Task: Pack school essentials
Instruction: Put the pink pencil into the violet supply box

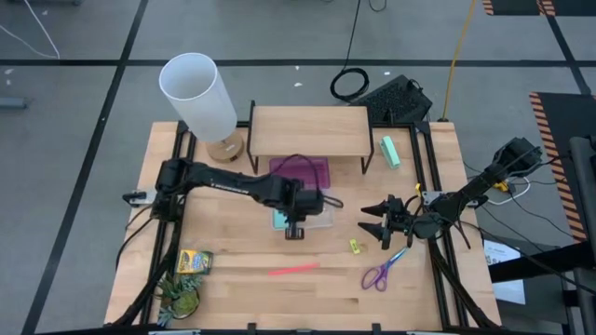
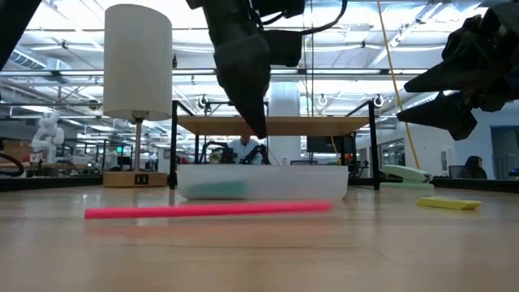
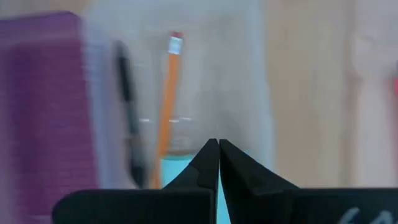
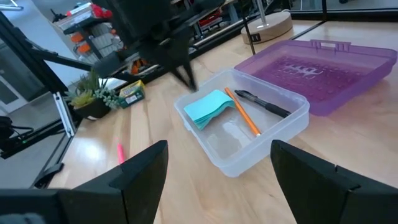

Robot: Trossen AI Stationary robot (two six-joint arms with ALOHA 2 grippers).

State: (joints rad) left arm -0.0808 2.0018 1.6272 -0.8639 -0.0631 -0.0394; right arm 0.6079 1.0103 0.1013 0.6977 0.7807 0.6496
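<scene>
Clear plastic box [image 4: 245, 134] sits at table centre, just in front of the wooden shelf riser [image 1: 307, 129]. Its purple lid [image 4: 323, 71] lies open flat on the side toward the riser. Inside: light-blue note pad [image 4: 208, 107], orange pencil [image 4: 242, 112] laid beside it, black pen [image 4: 261, 102] beside the pencil toward the lid.

Left gripper [image 1: 295, 226] hangs over the box's front edge, fingers pressed together, nothing between them. From the left wrist view the closed tips point down at the blue pad [image 3: 180, 171].

Pink stick [image 1: 294, 270] lies on the bare wood in front of the box, well apart from it. Small yellow piece [image 1: 355, 247] rests to the right of the box, near the right gripper [image 1: 376, 229]. Scissors [image 1: 382, 272], purple and blue handles, lie in front of that gripper, blades angled toward it.

Right gripper hovers above the table just right of the box, fingers spread wide, holding nothing.

Crayon box [image 1: 195, 261], yellow-green, sits near the front left corner, with the green potted plant [image 1: 180, 297] just in front of it.

Mint-green block [image 1: 390, 151] lies right of the riser, toward the back. White-shaded lamp [image 1: 199, 96] on a wooden base stands at the back left, next to the riser.
</scene>
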